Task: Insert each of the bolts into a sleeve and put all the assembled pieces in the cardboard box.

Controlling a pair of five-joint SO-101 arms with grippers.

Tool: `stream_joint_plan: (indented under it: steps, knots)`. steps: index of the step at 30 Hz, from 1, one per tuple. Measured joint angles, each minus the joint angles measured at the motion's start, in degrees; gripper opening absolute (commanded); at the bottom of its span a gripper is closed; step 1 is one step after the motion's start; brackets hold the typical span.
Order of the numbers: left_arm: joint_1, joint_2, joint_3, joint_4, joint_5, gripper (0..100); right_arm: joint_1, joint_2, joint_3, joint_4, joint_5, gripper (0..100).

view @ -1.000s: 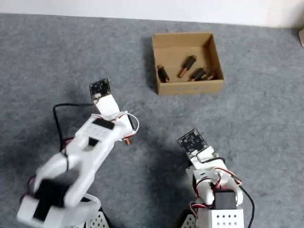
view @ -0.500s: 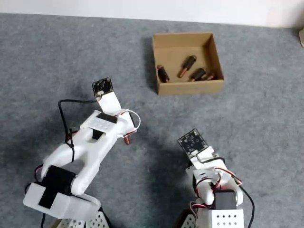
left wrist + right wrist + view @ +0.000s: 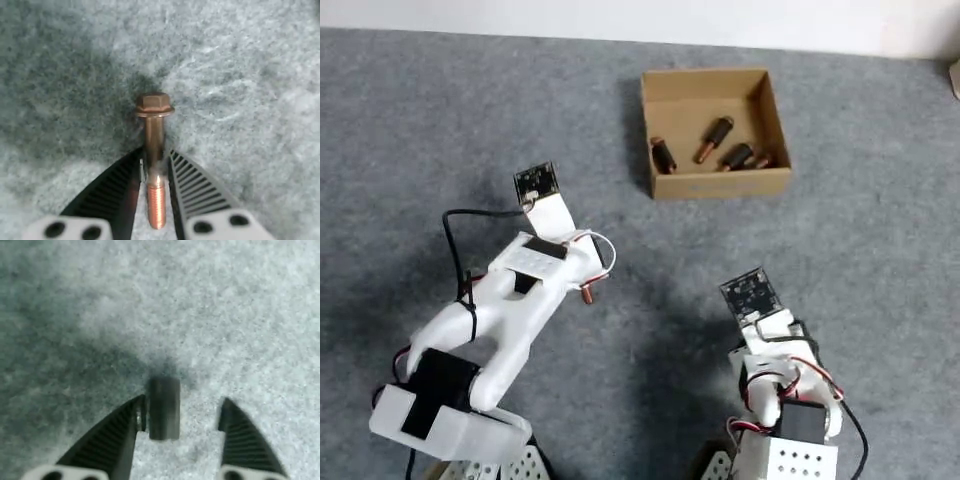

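left gripper point(image 3: 155, 152): clamped on the bolt point(image 3: 154, 150) at mid-shank, held over the grey carpet point(image 3: 440, 100).
bolt axis: in line with the fingers. Hex head points out past the tips; threaded end runs back between the jaws toward the wrist.
bolt in high view: a short copper end point(image 3: 588, 293) sticks out of the left arm's gripper on the side facing the other arm. We can't tell from there which end it is.
right gripper point(image 3: 183, 400): spread wide, gripping nothing, low over the carpet.
sleeve point(image 3: 164, 407): dark cylinder that looks to be lying on the carpet between the right jaws. It is against one finger, with a clear gap to the other.
sleeve axis: parallel with the right fingers, so we'd expect closing to pinch it across its width.
key relation: the right arm is already around the sleeve. The left arm and bolt are well apart from it, across the carpet.
our read: the sleeve gets grabbed and lifted first, then the two axes have to line up. With the head leading, we think the bolt needs presenting thread-first.
risk: the sleeve sits off-centre in the jaws and may roll or skew as they close.
cardboard box point(image 3: 720, 184): beyond both arms, already holding assembled pieces point(image 3: 714, 138).
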Motion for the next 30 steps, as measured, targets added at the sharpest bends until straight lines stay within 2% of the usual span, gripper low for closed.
stream_joint_plan:
  steps: [11,20,30]
  knots:
    - [0.00,0.00,0.00,0.00,0.00,1,0.26,0.00,0.00,0.26,0.53,24.6]
    - [0.00,0.00,0.00,0.00,0.00,1,8.62,-0.53,0.00,4.22,14.77,24.6]
    - [0.00,0.00,0.00,0.00,0.00,1,5.89,-0.53,0.00,4.22,14.77,24.5]
